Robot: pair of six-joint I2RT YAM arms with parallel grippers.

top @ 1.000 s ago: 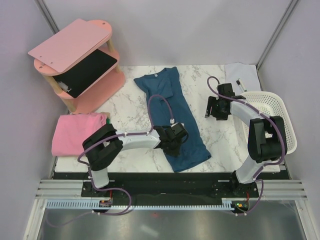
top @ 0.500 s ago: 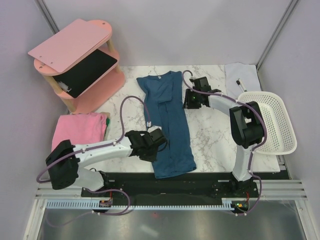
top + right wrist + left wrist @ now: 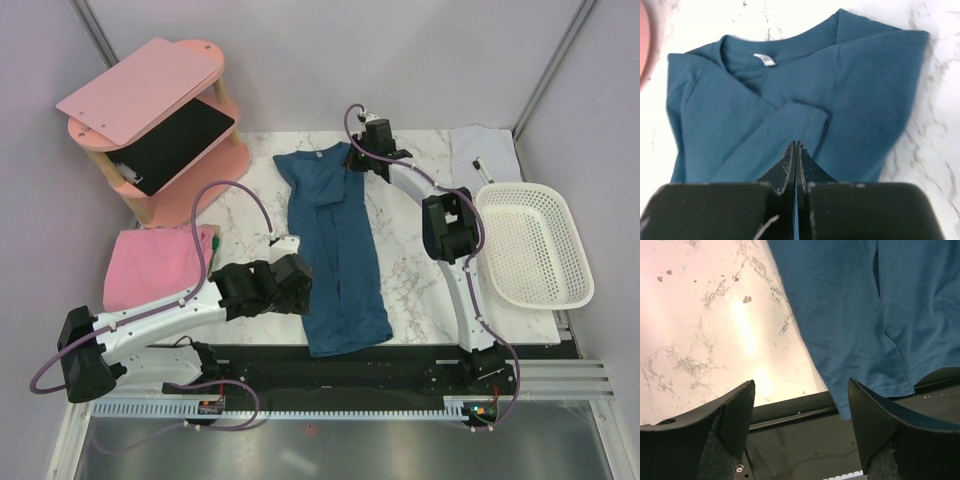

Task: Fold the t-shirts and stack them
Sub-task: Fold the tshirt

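The dark teal t-shirt (image 3: 335,250) lies folded into a long strip down the middle of the marble table, collar at the far end. It also shows in the wrist views (image 3: 865,305) (image 3: 740,115). My left gripper (image 3: 290,288) (image 3: 800,385) hangs open just left of its lower hem, nothing between the fingers. My right gripper (image 3: 358,158) (image 3: 796,143) is shut, its tips down on the folded sleeve by the collar; I see no cloth pinched at the tips. The pink t-shirt (image 3: 150,265) lies folded at the table's left edge.
A pink wooden shelf (image 3: 150,100) holding a black tablet (image 3: 180,140) stands at the far left. A white basket (image 3: 530,245) sits at the right edge. A small white cloth with a pen (image 3: 480,155) lies at the far right. The black base rail (image 3: 790,410) runs along the near edge.
My left gripper opened, let go of the teal shirt's lower part and drew back left. My right arm swung far-left to the shoulder by the collar and shut. The shirt now lies straighter.
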